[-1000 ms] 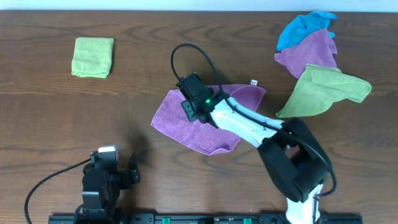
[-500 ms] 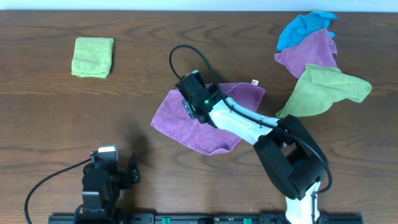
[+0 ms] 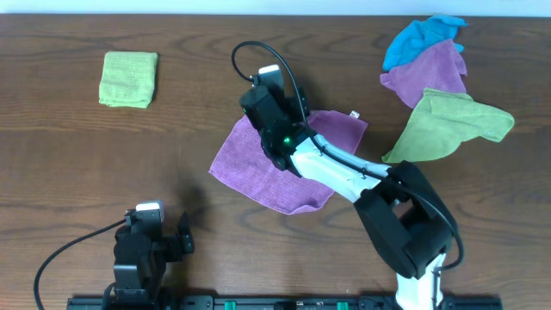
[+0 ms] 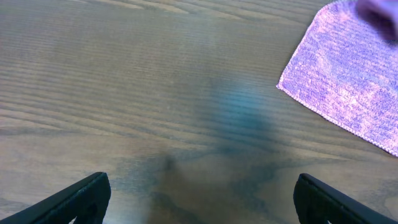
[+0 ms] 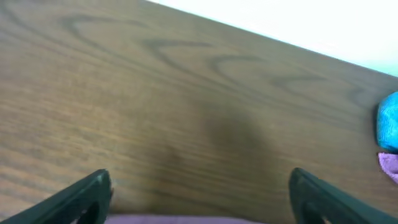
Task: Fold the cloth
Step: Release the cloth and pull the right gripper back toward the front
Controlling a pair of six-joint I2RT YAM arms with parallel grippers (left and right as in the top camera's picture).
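Since a second ago the right gripper (image 5: pixel 199 186) has lifted and tipped back off the square lilac-purple microfibre cloth (image 3: pixel 258 168), jaws spread wide with nothing between them. That cloth lies mid-table, partly under the right arm, its long axis running from near-left to far-right, where its small white tag (image 3: pixel 351 113) sits. Its far edge is just beneath those jaws. The left gripper (image 4: pixel 199 190), likewise spread and empty, waits well apart. Bare dark wooden table (image 3: pixel 189 112) lies open leftward, while a heap of blue, purple and lime cloths (image 3: pixel 435 82) crowds the right.
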